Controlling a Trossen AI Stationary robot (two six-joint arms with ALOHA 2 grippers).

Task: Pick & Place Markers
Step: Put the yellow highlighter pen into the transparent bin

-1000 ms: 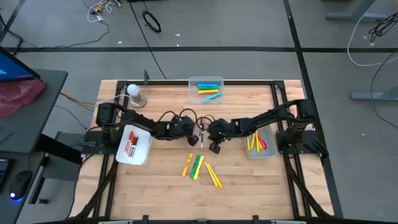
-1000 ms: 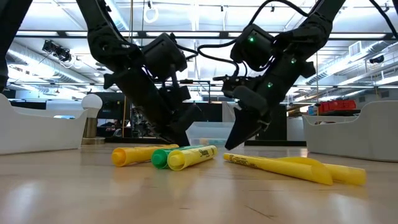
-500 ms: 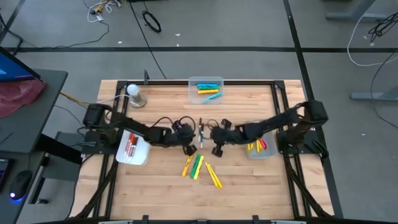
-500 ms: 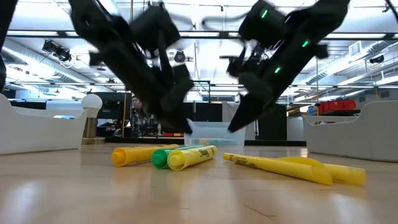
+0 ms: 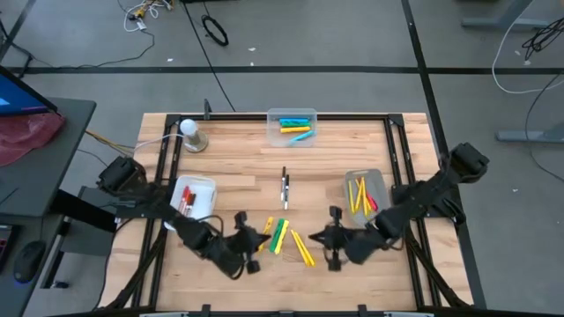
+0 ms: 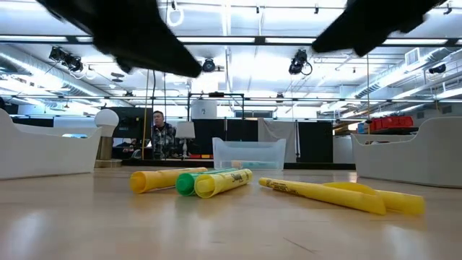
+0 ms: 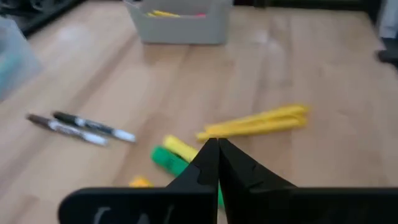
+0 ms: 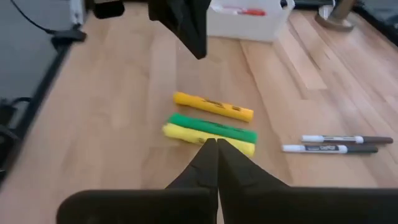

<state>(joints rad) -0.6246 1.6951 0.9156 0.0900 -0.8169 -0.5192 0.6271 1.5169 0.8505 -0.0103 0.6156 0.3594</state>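
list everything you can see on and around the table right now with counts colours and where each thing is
Chunky markers: three, two yellow and one green, side by side, table centre-front.
Slim yellow markers: two, touching, just right of those.
Thin white markers: two, dark-capped, table centre.
Clear bin: one, far edge, yellow and blue markers inside.
White bin: one, left, red-capped markers inside.
Grey bin: one, right, yellow and red markers inside.
Person: one, background.
Left gripper: jaws shut, empty.
Right gripper: jaws shut, empty.
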